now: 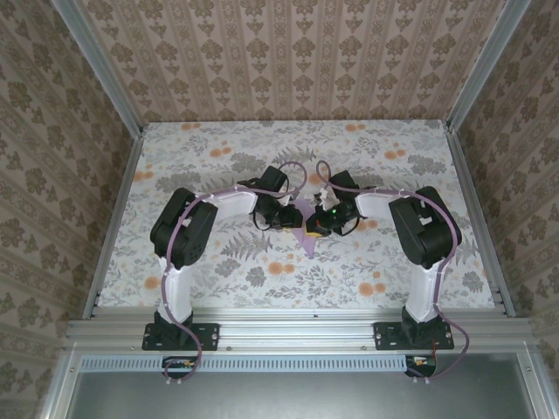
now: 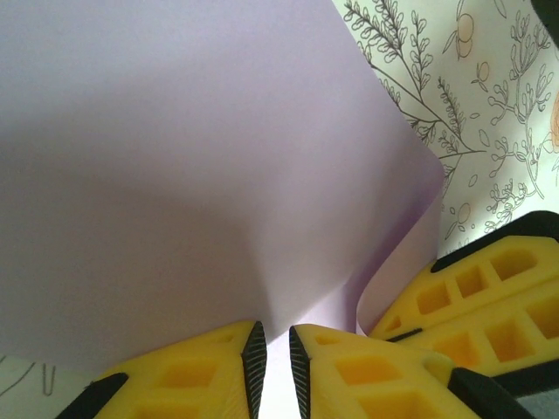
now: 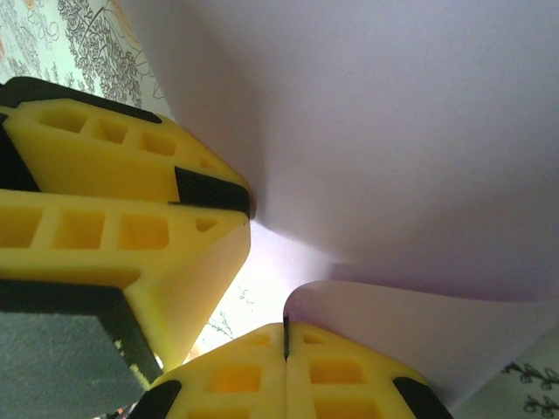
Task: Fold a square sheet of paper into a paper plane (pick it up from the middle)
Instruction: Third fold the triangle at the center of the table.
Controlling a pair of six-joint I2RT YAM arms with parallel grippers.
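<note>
From my seat at the controls I worked across the table (image 1: 218, 157) from its left side to its right. The left gripper (image 1: 281, 219) sat just left of the table's middle. In its own wrist view its fingers (image 2: 205, 375) stood partly open, with a gap that the paper ran down into, so I took it not to be pinching the sheet. The square sheet of paper (image 1: 307, 241) hung over the table's middle, between the two grippers and touching both. It was not flat. It bowed up in a broad curve, with one free edge curling back toward the right side. From above I could see little of it past the wrists, only a lavender point aimed at the table's near edge, so I judged its long line to run from far to near, across the line joining the two arms. I could not tell whether any part of it touched the table. The right gripper (image 1: 320, 225) sat just right of the middle, and its fingers (image 3: 341, 375) were pressed flat together with the curled edge of the sheet caught in the seam. Neither arm was the nearer one, since each was at its own side. In my view the next fold turned on the crease between them lying along that far-to-near line.
</note>
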